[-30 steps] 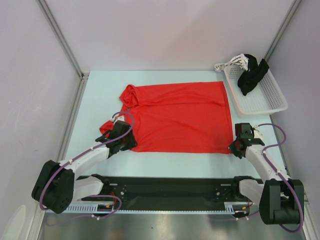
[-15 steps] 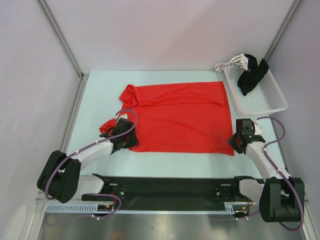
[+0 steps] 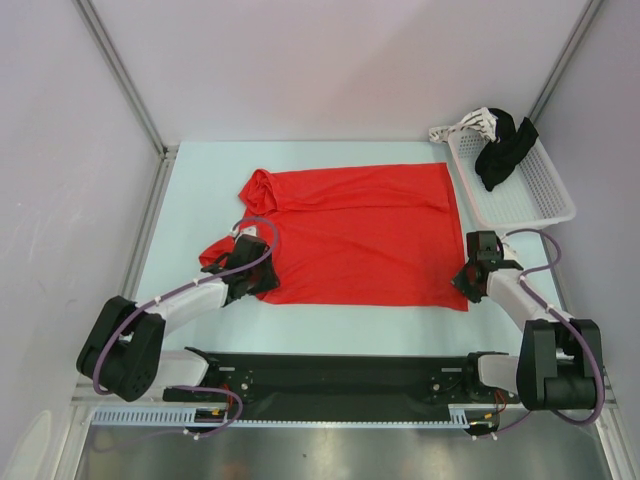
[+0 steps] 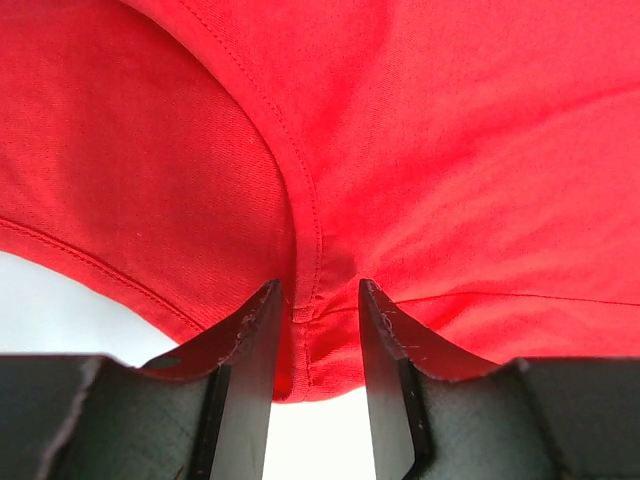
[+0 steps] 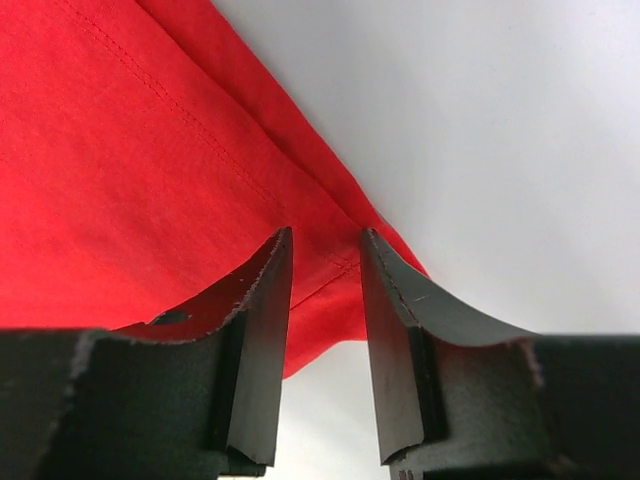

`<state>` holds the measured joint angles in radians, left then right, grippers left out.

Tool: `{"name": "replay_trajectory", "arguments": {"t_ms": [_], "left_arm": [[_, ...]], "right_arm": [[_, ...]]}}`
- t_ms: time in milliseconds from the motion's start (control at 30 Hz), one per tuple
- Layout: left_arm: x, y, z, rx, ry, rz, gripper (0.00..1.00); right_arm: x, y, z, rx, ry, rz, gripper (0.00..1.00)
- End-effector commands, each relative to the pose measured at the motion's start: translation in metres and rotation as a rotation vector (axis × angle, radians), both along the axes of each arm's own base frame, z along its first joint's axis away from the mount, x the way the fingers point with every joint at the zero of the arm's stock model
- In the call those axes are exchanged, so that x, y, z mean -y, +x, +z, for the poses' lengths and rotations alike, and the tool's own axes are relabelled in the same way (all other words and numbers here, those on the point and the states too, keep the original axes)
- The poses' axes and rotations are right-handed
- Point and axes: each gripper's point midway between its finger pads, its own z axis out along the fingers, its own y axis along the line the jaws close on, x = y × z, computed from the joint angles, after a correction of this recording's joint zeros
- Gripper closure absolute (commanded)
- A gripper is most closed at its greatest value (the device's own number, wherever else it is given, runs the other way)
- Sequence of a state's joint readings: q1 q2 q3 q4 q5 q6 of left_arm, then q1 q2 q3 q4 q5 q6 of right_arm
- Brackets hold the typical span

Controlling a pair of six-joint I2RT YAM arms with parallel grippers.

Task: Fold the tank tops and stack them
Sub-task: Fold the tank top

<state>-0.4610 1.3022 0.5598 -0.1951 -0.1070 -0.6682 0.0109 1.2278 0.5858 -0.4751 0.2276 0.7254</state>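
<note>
A bright red tank top [image 3: 360,235] lies spread flat on the pale table, its left end bunched near the back left. My left gripper [image 3: 252,280] is low at the garment's near left corner. In the left wrist view the left gripper [image 4: 318,285] is open, its two fingers straddling a stitched seam of the red fabric [image 4: 450,150] without pinching it. My right gripper [image 3: 468,283] is at the near right corner. In the right wrist view the right gripper [image 5: 326,233] is open over the hemmed corner of the red cloth [image 5: 120,180], with bare table showing between the fingers.
A white mesh basket [image 3: 545,205] stands at the back right with a black garment [image 3: 500,155] draped in it and something white [image 3: 470,125] at its far end. Grey walls with metal posts close in the table on the left, back and right.
The right gripper has opened and shifted slightly toward the back at the near right corner of the tank top. The left gripper has barely moved at the near left corner.
</note>
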Motion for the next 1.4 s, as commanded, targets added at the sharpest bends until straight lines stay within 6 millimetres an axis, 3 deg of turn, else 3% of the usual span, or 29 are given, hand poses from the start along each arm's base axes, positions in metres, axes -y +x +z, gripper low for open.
{"name": "replay_trajectory", "arguments": {"t_ms": [0,133,167,233,600,900,1067,1200,1367], "left_arm": [[0.011,0.016,0.016,0.058,-0.022,-0.033,0.59],[0.010,0.014,0.015,0.054,-0.016,-0.037,0.59],[0.010,0.014,0.015,0.057,-0.013,-0.036,0.59],[0.009,0.013,0.016,0.057,-0.012,-0.036,0.59],[0.007,0.012,0.019,0.065,-0.009,-0.041,0.58],[0.011,0.011,0.012,0.044,-0.013,-0.056,0.56],[0.018,0.011,0.014,0.049,-0.041,-0.077,0.73],[0.022,0.009,0.019,0.048,-0.062,-0.092,1.00],[0.015,0.009,0.032,0.080,-0.049,-0.070,1.00]], "right_arm": [[0.003,0.019,0.010,0.054,-0.011,-0.016,0.63],[0.003,0.019,0.007,0.041,-0.011,-0.017,0.75],[0.003,0.019,0.008,0.044,-0.009,-0.017,0.88],[0.004,0.018,0.011,0.051,-0.011,-0.024,1.00],[0.009,0.016,0.044,0.112,-0.041,-0.022,0.97],[0.004,0.013,0.041,0.115,-0.016,-0.011,1.00],[0.003,0.012,0.038,0.108,-0.014,-0.007,1.00],[0.002,0.012,0.037,0.105,-0.010,-0.003,1.00],[0.001,0.014,0.038,0.110,-0.005,0.005,0.99]]}}
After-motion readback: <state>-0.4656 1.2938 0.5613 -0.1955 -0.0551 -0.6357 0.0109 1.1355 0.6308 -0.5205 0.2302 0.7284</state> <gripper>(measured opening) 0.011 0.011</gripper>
